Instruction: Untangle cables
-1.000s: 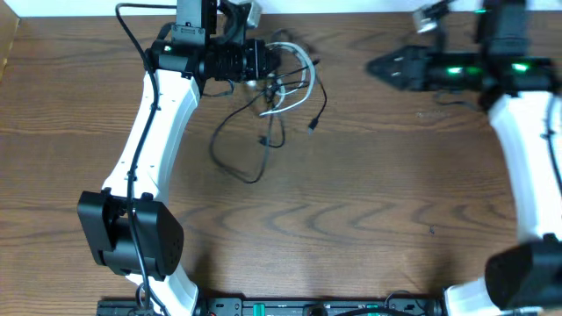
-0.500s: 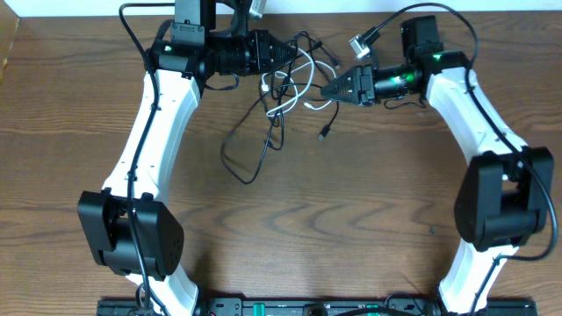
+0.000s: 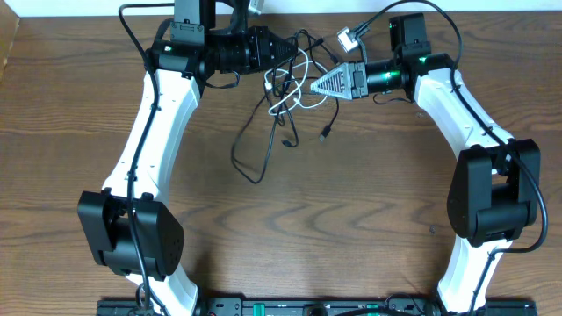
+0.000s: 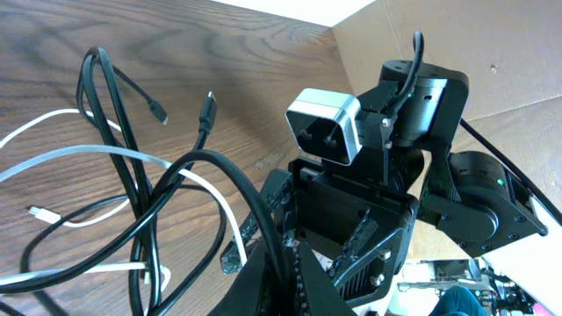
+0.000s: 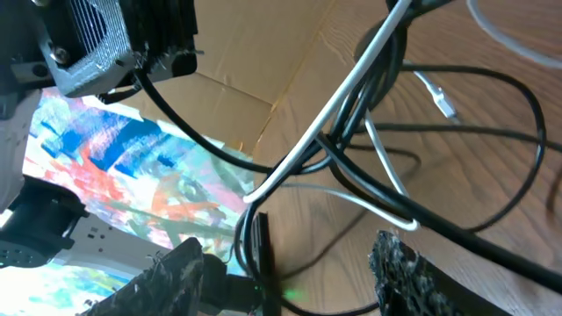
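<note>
In the overhead view's top centre, the tangle of thin black and white cables hides my left tool tips; I can't tell which cord it pinches. My right tool has its fingers cut off by the wrist view's bottom edge.

Tangled cables (black, one white)

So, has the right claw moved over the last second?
Yes. The right claw went left across the table, reaching the cables by the left claw.

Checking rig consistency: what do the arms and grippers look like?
The left arm and right arm have white shells, black joints and black wires alongside. The left gripper and right gripper are dark, tapered; a green light glows behind the right one.
</note>
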You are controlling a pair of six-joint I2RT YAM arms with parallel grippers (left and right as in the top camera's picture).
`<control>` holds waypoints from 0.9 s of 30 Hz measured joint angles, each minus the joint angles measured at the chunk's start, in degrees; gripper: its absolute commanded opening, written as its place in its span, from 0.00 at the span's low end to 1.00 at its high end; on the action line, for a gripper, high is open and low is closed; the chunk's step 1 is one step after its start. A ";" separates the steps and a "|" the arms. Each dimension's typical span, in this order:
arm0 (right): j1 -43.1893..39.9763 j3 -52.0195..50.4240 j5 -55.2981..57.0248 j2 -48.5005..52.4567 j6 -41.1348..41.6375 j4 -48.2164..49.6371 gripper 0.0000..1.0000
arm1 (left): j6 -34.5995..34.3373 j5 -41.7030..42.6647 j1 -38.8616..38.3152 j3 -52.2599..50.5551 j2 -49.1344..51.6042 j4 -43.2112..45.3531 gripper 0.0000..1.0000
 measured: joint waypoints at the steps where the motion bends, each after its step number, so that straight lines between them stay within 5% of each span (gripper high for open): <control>1: 0.11 0.00 -0.04 0.00 0.26 0.63 0.60 | 0.02 -0.04 0.00 0.00 0.00 0.00 0.07; 17: 5.14 0.00 8.48 0.00 14.19 14.88 0.55 | -0.07 -0.70 0.00 0.00 0.00 0.00 0.08; 27: 9.92 0.00 29.35 0.00 20.33 11.96 0.15 | -0.87 -0.94 0.00 0.00 0.00 -0.02 0.07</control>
